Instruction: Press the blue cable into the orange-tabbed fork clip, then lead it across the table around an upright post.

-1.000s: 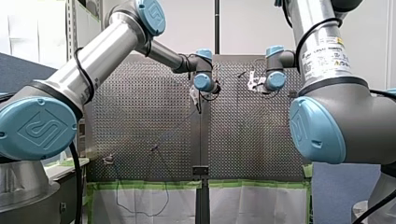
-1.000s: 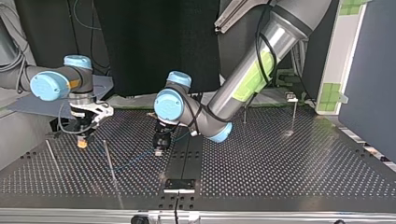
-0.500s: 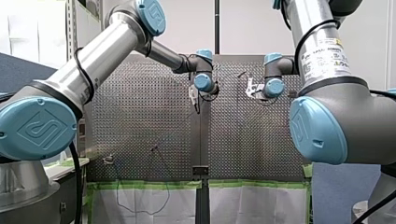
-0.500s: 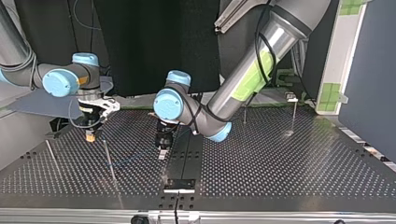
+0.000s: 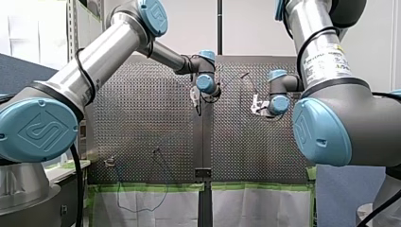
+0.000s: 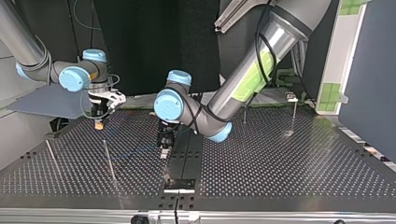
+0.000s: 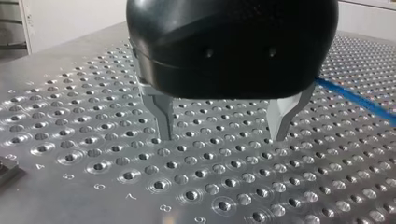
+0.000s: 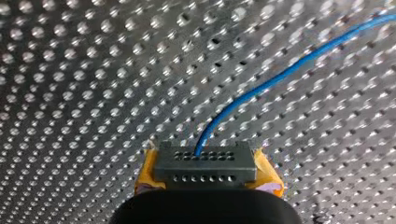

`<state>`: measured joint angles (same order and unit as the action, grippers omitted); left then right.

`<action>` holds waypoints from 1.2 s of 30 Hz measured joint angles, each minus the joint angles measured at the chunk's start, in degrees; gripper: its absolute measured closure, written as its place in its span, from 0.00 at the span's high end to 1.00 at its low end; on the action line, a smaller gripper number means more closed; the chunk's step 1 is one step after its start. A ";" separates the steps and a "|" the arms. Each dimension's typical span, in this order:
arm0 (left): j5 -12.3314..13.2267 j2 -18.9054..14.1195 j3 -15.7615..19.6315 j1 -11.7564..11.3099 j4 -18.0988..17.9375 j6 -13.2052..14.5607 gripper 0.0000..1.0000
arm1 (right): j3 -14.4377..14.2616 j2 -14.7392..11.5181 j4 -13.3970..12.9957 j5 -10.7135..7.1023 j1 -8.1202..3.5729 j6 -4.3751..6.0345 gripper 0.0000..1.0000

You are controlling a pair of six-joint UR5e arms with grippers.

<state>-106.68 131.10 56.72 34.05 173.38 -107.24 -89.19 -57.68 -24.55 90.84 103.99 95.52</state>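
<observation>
Left gripper: My left gripper point(image 7: 222, 137), black with metal fingers point(image 7: 163, 116), hangs close over the perforated table point(image 7: 70, 154). The fingers are spread wide, with nothing between them.

Right gripper: My right gripper point(image 8: 205, 163) has its yellow-padded tips pressed together, pinching the blue cable point(image 8: 280, 76). The cable comes out from between the tips and curves away across the table.

Blue cable: In the left wrist view it lies on the table beside the left gripper, apart from both fingers. In the top view it shows only as a faint blue line point(image 6: 135, 152) on the table, between a thin upright post point(image 6: 108, 158) and the left gripper point(image 6: 163, 148).

Top view: The right gripper point(image 6: 98, 125) is at about ten o'clock from the left gripper, and the two are well apart. The upright post stands near nine o'clock from the left gripper.

Front view: The left gripper point(image 5: 195, 97) points down near the table's centre seam. The right gripper point(image 5: 255, 105) is at about three o'clock from it.
</observation>
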 joint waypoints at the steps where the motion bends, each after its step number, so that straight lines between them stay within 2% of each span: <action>1: -0.02 -0.01 -0.01 0.00 0.01 0.01 1.00 | -0.19 0.23 -0.54 -0.02 -0.12 0.00 0.00; 5: -0.12 -0.01 0.00 0.00 0.00 0.01 1.00 | -0.53 1.45 -2.18 -0.02 -0.60 -0.16 0.00; 15: -0.62 0.00 0.01 0.03 -0.15 -0.94 1.00 | -0.70 7.21 -4.25 0.71 -1.42 -0.64 0.00; 24: -1.01 0.00 0.01 -0.02 -0.07 -1.80 1.00 | -0.70 12.12 -6.22 2.12 -1.53 -0.53 0.00; 36: -1.46 0.00 0.02 0.16 0.00 -1.83 1.00 | -0.71 16.04 -8.03 2.77 -1.70 -0.57 0.00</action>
<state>-108.13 131.10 56.74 34.21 173.38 -109.07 -89.90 -41.63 -32.58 93.61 102.30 94.95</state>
